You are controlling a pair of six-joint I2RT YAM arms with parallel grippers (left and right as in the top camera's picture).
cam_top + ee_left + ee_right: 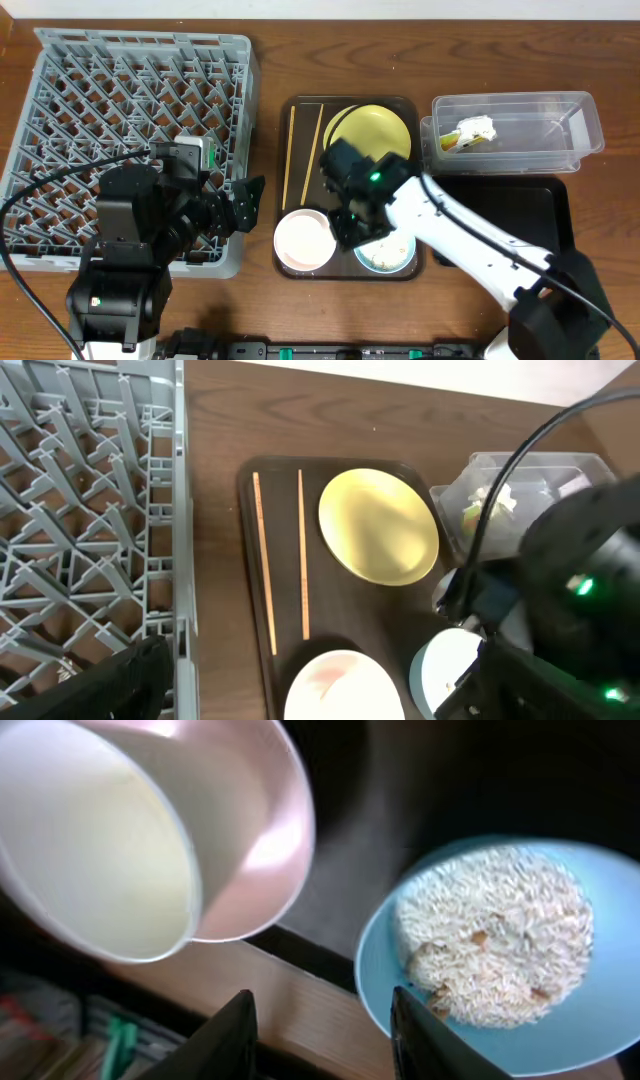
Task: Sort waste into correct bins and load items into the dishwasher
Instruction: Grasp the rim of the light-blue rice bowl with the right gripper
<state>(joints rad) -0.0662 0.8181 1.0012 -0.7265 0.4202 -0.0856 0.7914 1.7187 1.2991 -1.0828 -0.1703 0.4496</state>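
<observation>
A dark brown tray point(300, 112) holds a yellow plate point(372, 133), two chopsticks point(291, 150), a pink-and-white bowl point(303, 242) and a light blue plate of rice point(392, 256). My right gripper point(350, 228) hovers open over the tray's front, between the bowl point(120, 830) and the rice plate point(510, 940); its fingers point(325, 1025) hold nothing. My left gripper point(240, 205) is at the grey dish rack's point(120, 90) right edge, its jaws spread and empty. In the left wrist view the yellow plate point(378, 525), chopsticks point(264, 560) and bowl point(340, 685) show.
A clear plastic bin point(515, 130) with food scraps stands at the back right. A black tray point(520, 215) lies in front of it, partly under my right arm. The dish rack fills the left side of the table.
</observation>
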